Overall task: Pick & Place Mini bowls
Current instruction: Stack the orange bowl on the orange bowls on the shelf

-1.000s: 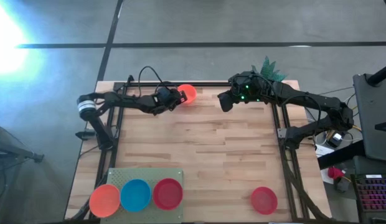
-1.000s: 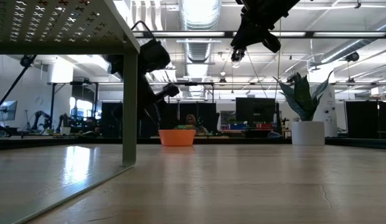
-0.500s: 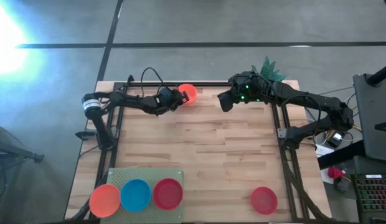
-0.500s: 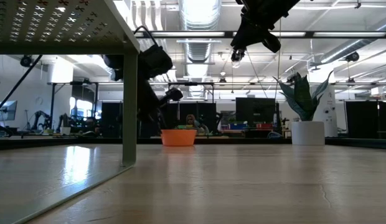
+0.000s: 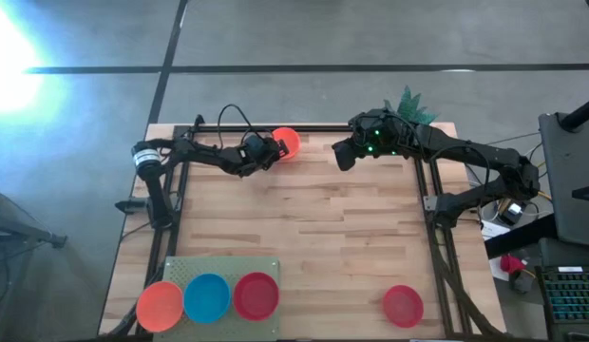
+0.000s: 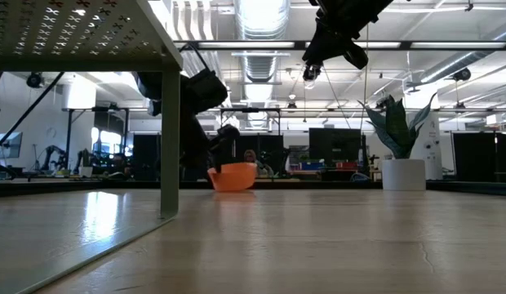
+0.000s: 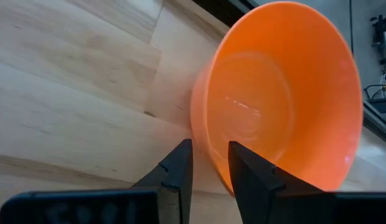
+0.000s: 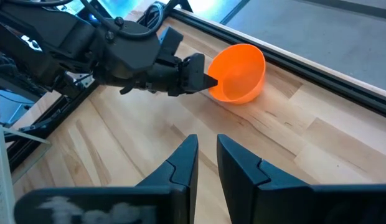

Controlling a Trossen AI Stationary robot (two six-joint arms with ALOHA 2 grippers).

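Left gripper [image 7: 208,163] part open at the orange bowl [image 5: 287,142] rim at the far table edge, bowl now tipped – level earlier, right gripper [image 8: 205,155] raised nearby, fingers narrowly apart – holding nothing.

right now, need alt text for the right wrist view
The left gripper presses on the rim of an orange mini bowl, tipping it on the wooden table near its far rail. The right gripper hangs above, empty.

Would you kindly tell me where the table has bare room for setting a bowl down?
The wide wooden middle is bare, bordered by the three-bowl row, the lone red bowl and both arms. Crowded: the far edge, where the left end effector is at the tilted orange bowl.
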